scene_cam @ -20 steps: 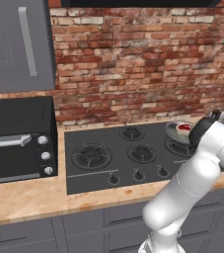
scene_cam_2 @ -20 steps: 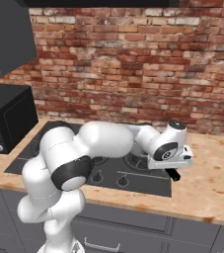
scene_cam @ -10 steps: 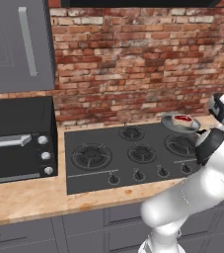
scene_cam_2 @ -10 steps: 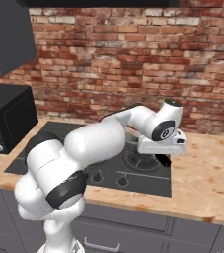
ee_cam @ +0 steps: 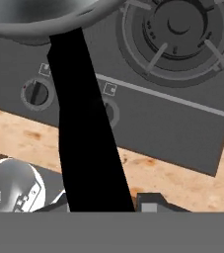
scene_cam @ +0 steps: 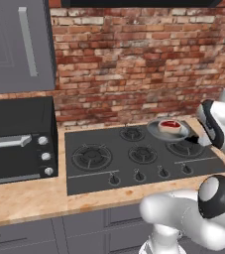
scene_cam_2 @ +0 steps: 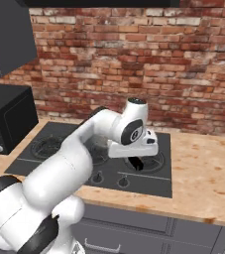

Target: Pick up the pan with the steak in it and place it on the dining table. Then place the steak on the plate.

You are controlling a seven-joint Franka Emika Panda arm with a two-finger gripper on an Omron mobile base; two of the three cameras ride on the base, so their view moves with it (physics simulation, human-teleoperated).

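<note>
The pan is a small grey round one, held in the air above the right rear burners of the cooktop. The red steak lies inside it. Its black handle runs right into my gripper, which is shut on it. In the hand view the pan's grey rim shows at the top left, and the black handle runs down between the fingers of my gripper. In the right base view my gripper hangs over the stove and the arm hides the pan. The dining table and the plate are out of view.
A black oven stands on the wooden counter left of the cooktop. A brick wall closes the back, with a grey cabinet above left. Bare counter lies right of the stove.
The pan with the steak has moved a little to the left over the cooktop, still held by its handle. The arm has folded lower, its elbow now at the bottom of the left base view.
</note>
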